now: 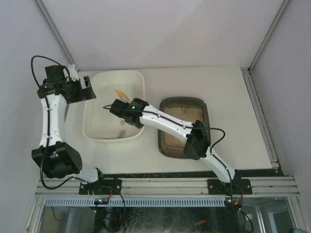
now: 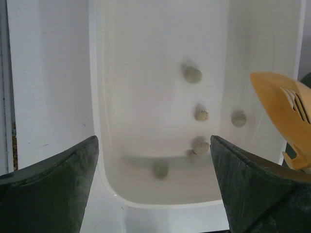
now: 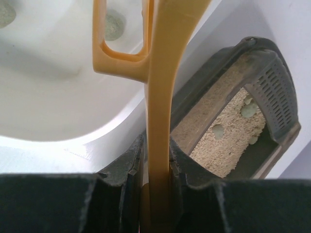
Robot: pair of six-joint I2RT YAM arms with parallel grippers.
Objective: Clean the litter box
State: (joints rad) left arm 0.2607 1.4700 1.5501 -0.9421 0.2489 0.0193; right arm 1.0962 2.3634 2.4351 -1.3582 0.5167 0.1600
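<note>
1. While the right gripper (image 3: 158,155) clamps the flat handle of the orange scoop (image 3: 158,87) tightly between both fingers, the slotted scoop head extends over the white tub (image 1: 88,116).
2. Left gripper (image 2: 153,141): jaws spread wide and holding nothing. It hovers at the far-left corner of the tub, and the scoop head shows at the right edge of its wrist view.
3. Litter box (image 1: 183,99): rests on the white table (image 1: 233,97), just beside the tub on the tub's right. In the top view the right arm crosses over it.
4. Litter box contents: beige sandy litter with a few grey-green clumps (image 3: 249,110) on the surface.
5. Tub contents: several loose lumps (image 2: 192,74), grey-green, lie scattered on the tub floor, apart from the scoop.
</note>
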